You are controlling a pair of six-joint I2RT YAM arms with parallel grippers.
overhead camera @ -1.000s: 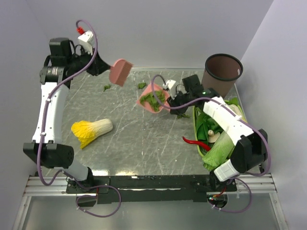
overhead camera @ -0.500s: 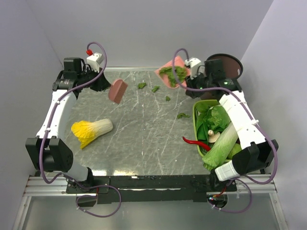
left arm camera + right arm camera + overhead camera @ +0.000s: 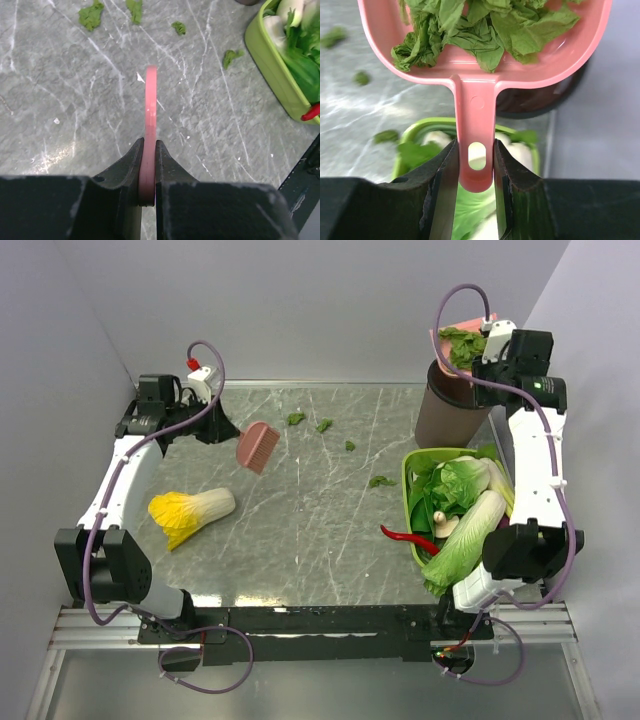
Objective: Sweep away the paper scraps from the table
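**Right end effector has carried the loaded pink plastic dustpan up over the tall brown round bin**

Half a second ago the dustpan hung low by the far edge of the grey-green marble-look surface, to the left of the bin. Now it sits high above the bin's mouth. The right end effector is clenched on the dustpan's flat handle, one finger on each side just above the hanging hole. That grip puts the pan straight out ahead of the wrist, so a turn of the wrist should empty it.

The crumpled dark-green paper scraps are heaped in the pan. Nothing is seen falling, so the tipping looks not yet begun.

The left end effector has drifted a little toward the middle of the surface. It is clamped on the thin pink brush, seen edge-on from the wrist and held off the surface, it seems. In the top view the bristles show, facing the right-hand side. This looks like a waiting pose, out of the right arm's way.

Four loose bits remain on the surface. Two lie close together near the far edge, a third sits a little nearer, and a fourth lies just beside the lime-green plastic tray of leafy vegetables. Another sweep will likely be needed after this load is dumped. The fourth bit may be awkward, since the tray wall leaves the brush little room.

The yellow-and-white cabbage lies well apart on the left and does not stand in the way.
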